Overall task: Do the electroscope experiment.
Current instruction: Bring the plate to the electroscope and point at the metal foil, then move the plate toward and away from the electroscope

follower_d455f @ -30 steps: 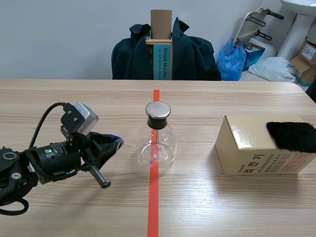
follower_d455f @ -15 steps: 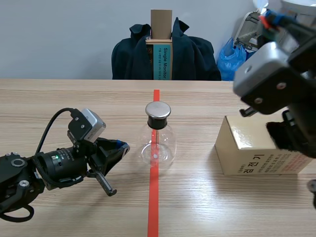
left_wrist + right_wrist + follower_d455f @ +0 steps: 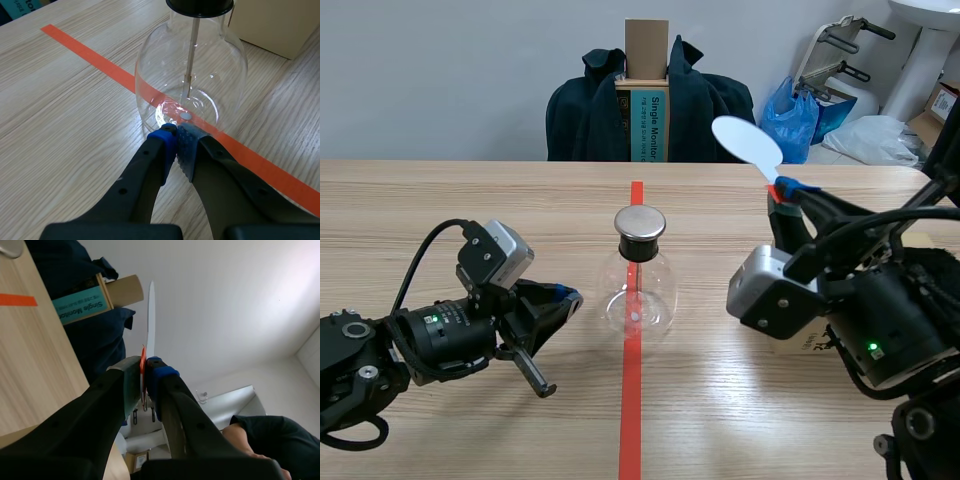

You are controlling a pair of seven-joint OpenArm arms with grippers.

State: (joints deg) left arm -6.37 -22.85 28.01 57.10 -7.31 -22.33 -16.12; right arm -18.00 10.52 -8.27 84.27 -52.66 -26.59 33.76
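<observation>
We saw the glass electroscope flask [image 3: 640,285] upright on the tabletop [image 3: 470,200], over the orange tape line. The left jaws were together, tips just beside its base. The right jaws were clamped on a raised white paddle [image 3: 746,141]. Their arm hid most of a cardboard box [image 3: 280,20]. A dark coat [image 3: 710,110] hung behind.

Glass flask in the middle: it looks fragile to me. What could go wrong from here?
1. The left tool, shut, sits right at the base of the glass flask; a nudge forward might slide or tip it.
2. The right tool pinches the raised white paddle only by its thin end; the paddle might slip out, or knock the metal cap too hard when brought down.
</observation>
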